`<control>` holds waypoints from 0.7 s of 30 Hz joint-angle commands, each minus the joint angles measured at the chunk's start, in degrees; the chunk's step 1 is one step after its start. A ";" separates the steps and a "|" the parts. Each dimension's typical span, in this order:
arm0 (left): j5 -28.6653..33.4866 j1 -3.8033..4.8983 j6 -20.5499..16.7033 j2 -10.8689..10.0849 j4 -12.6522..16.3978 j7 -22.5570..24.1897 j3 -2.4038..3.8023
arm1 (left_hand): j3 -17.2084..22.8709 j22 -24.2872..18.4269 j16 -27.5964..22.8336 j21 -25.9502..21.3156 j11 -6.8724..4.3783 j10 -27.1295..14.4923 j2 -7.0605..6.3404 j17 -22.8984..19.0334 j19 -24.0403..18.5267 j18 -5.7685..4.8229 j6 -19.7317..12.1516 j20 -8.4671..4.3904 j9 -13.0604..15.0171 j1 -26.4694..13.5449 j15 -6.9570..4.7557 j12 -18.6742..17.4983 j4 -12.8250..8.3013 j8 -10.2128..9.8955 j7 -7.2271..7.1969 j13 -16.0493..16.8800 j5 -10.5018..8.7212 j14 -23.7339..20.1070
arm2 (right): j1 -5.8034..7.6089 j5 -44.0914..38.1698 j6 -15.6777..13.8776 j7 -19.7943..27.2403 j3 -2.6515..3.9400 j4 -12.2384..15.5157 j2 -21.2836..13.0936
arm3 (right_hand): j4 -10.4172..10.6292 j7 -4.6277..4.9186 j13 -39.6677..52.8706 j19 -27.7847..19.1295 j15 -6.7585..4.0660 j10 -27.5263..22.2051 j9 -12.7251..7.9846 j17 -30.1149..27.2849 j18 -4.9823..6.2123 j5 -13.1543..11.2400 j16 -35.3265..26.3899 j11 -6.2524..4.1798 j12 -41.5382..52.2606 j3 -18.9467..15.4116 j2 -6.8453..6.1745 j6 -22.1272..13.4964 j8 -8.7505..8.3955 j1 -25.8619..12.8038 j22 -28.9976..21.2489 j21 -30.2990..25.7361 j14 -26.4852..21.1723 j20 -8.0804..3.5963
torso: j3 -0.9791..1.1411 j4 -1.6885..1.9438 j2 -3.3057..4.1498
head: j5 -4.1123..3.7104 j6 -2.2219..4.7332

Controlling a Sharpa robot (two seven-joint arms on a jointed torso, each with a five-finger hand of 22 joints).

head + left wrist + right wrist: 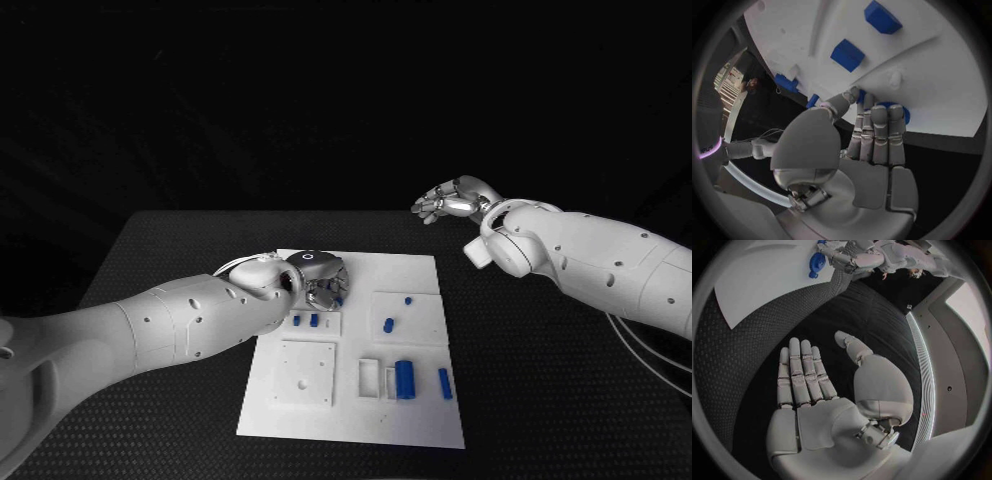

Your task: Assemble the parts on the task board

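Observation:
The white task board [418,270] lies in the middle of the table. My left hand [323,284] is over its far left corner. There its fingertips [879,112] and thumb close on a blue round part [904,114] at the board's edge [942,125]; the same blue round part [815,264] appears beside the left hand [856,256] in the right wrist view. My right hand [457,200] hangs in the air past the board's far right corner, its fingers [801,372] straight and apart, holding nothing.
Small blue parts stand on the board: two [304,320] just near of my left hand, one [408,299] and another [388,324] mid-board, and longer ones [407,378] at the near right. The black table [562,400] surrounds the board.

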 commanded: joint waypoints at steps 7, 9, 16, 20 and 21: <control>-0.82 -0.64 -1.56 -0.26 0.42 1.08 -0.35 | 0.03 0.53 0.21 0.26 -0.88 2.52 1.76 -0.43 1.49 1.65 2.50 -2.02 0.23 0.03 -0.76 0.82 -1.06 1.10 -0.69 0.47 2.90 1.76 | -0.01 -0.10 0.48 0.37 0.01 0.11 -0.05 | 0.09 0.03 -0.07 0.13 0.07 0.17 -0.06 0.07 -0.85 -0.10 -0.36 0.11 -0.29 -0.09 0.21 -0.32 0.40 0.08 0.10 -0.30 -0.42 0.17 | 0.03 0.00 -0.02 | -0.01 0.04; -0.75 -0.64 -2.12 -0.43 0.72 1.13 -0.34 | 0.01 0.50 0.16 0.24 -1.00 2.82 1.88 -0.50 1.68 1.64 2.77 -2.13 0.24 -0.04 -0.87 0.84 -1.18 1.20 -0.78 0.51 3.00 2.06 | -0.01 -0.10 0.51 0.37 0.01 0.14 -0.04 | 0.10 0.03 -0.07 0.13 0.07 0.17 -0.07 0.07 -0.85 -0.10 -0.36 0.11 -0.29 -0.09 0.21 -0.32 0.40 0.08 0.10 -0.31 -0.42 0.17 | 0.03 -0.02 -0.02 | 0.03 0.13; 0.54 -0.64 -3.83 -1.55 1.86 1.35 -0.31 | 0.02 0.47 0.13 0.23 -1.07 3.00 2.01 -0.55 1.83 1.63 2.94 -2.21 0.24 -0.09 -0.95 0.83 -1.25 1.25 -0.85 0.54 3.05 2.29 | -0.01 -0.10 0.50 0.39 0.01 0.12 -0.09 | 0.10 0.03 -0.07 0.14 0.07 0.17 -0.07 0.08 -0.85 -0.09 -0.37 0.11 -0.29 -0.08 0.22 -0.31 0.40 0.08 0.12 -0.33 -0.42 0.17 | 0.01 0.01 -0.05 | 0.04 0.21; 1.63 -0.64 -4.58 -2.21 2.58 1.63 -0.27 | -0.02 0.49 0.22 0.42 -1.34 3.67 2.10 -0.59 2.48 1.66 3.49 -2.48 0.26 -0.29 -1.23 0.90 -1.40 1.47 -1.06 0.65 3.32 3.04 | -0.01 -0.10 0.48 0.40 0.01 0.16 -0.14 | 0.10 0.03 -0.07 0.14 0.07 0.17 -0.07 0.08 -0.85 -0.08 -0.38 0.11 -0.29 -0.08 0.21 -0.31 0.41 0.08 0.13 -0.34 -0.41 0.17 | 0.05 0.04 -0.04 | 0.25 0.12; 1.71 -0.64 -4.63 -2.34 2.73 1.66 -0.26 | -0.02 0.49 0.22 0.42 -1.35 3.69 2.10 -0.59 2.50 1.66 3.50 -2.49 0.26 -0.30 -1.23 0.90 -1.41 1.47 -1.07 0.65 3.34 3.06 | -0.01 -0.10 0.45 0.40 0.01 0.16 -0.15 | 0.09 0.03 -0.07 0.14 0.07 0.17 -0.07 0.08 -0.85 -0.08 -0.38 0.11 -0.29 -0.08 0.21 -0.31 0.41 0.09 0.13 -0.34 -0.41 0.17 | 0.07 0.06 -0.05 | 0.25 0.14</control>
